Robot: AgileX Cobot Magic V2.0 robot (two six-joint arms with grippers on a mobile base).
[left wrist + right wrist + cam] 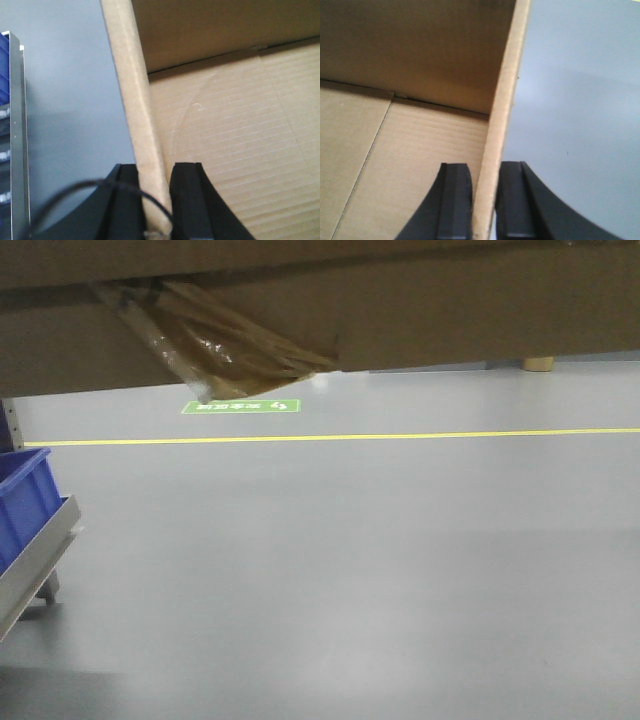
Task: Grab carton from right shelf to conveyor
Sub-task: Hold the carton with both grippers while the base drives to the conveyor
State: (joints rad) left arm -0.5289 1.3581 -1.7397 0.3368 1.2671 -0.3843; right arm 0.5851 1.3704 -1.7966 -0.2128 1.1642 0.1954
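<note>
Clearly, the wide brown corrugated cardboard carton is held up across the top of the front view, above the plain grey floor. Wrinkled yellowish tape dangles from its underside. The black left claw pinches the carton's left wall, one finger inside and one outside. The black right claw pinches the right wall likewise. Off to the left, with bare floor between, the steel-railed shelf carries a blue plastic bin. A thin yellow line crosses the floor.

Smooth grey floor with a yellow line painted across and a green marker stuck beyond it. At left, a shelf stands on it, carrying a blue bin.
</note>
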